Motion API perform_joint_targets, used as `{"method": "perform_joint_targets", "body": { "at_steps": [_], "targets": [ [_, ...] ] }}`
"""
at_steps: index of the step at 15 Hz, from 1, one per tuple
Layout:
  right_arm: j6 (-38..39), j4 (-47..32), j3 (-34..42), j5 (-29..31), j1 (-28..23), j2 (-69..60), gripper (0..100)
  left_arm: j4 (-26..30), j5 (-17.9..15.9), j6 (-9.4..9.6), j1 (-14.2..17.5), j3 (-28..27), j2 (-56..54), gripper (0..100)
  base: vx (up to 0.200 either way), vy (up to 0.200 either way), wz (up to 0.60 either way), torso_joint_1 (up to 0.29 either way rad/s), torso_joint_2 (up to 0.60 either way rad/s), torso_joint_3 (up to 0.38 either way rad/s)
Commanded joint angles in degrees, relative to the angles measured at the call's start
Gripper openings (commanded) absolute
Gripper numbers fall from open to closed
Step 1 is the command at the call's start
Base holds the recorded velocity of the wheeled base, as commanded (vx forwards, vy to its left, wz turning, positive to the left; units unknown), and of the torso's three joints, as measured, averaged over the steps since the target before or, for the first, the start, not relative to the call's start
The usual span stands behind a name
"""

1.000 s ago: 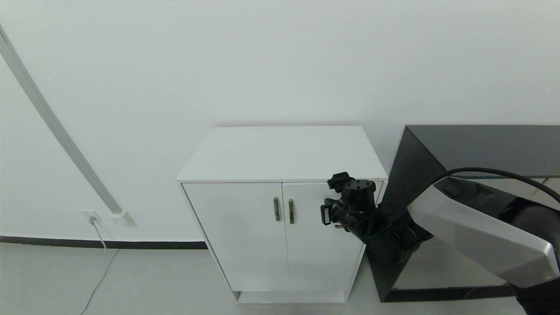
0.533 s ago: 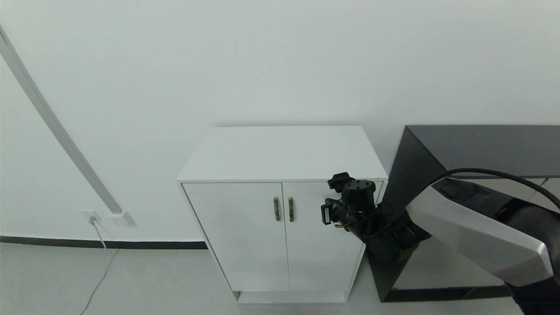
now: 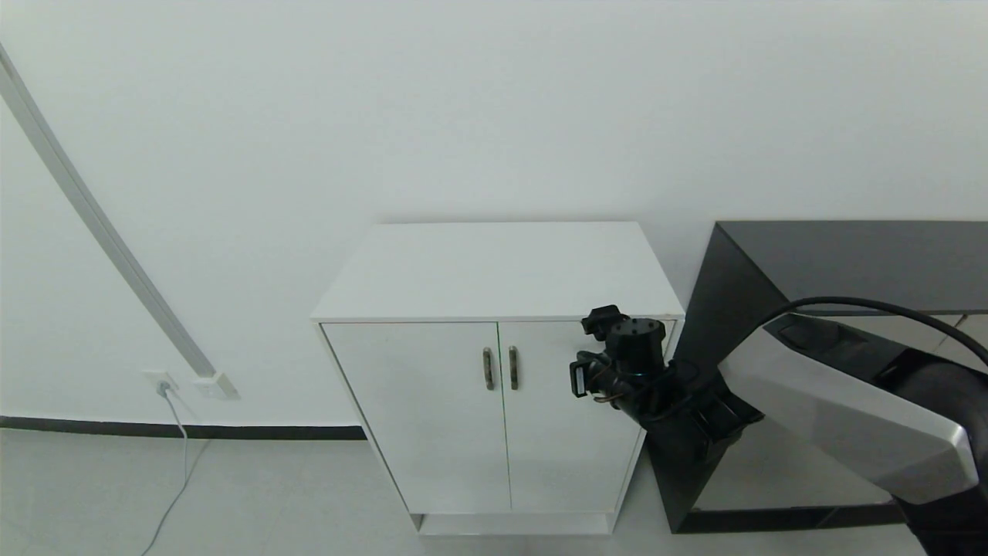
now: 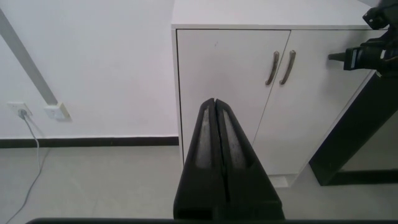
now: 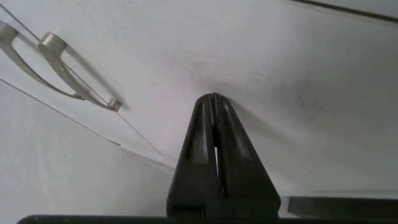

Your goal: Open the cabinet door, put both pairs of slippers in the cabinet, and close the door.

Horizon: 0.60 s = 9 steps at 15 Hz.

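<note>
1. Now, your left hand hangs well back from the cabinet, its fingers pressed together.
2. Your right hand, likewise pressed together, sits close up to the right door, off to the side of the handles. It has edged slightly rightward since a moment ago.
3. Both doors remain closed. The cabinet stands against the wall, beside a black unit.
</note>
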<state>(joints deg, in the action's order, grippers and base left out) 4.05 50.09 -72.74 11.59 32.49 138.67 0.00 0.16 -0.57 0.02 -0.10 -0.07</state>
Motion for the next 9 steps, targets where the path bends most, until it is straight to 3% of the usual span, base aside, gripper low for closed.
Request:
{"method": "perform_joint_targets", "body": {
  "at_steps": [1,4,9],
  "targets": [
    [0.0,0.3,4.7,0.0,1.0,-5.3,0,0.0,0.0,0.05,0.1,0.0,0.1,0,0.000,0.000,0.00,0.000,0.00,0.000],
    [0.0,1.6,13.2,0.3,1.2,-12.9,0,0.0,0.0,-0.04,0.1,0.0,0.1,0,0.000,0.000,0.00,0.000,0.00,0.000],
    [-0.8,7.8,33.4,0.3,-0.4,-29.3,0,0.0,-0.1,0.13,0.1,0.0,0.1,0,0.000,0.000,0.00,0.000,0.00,0.000]
  ]
}}
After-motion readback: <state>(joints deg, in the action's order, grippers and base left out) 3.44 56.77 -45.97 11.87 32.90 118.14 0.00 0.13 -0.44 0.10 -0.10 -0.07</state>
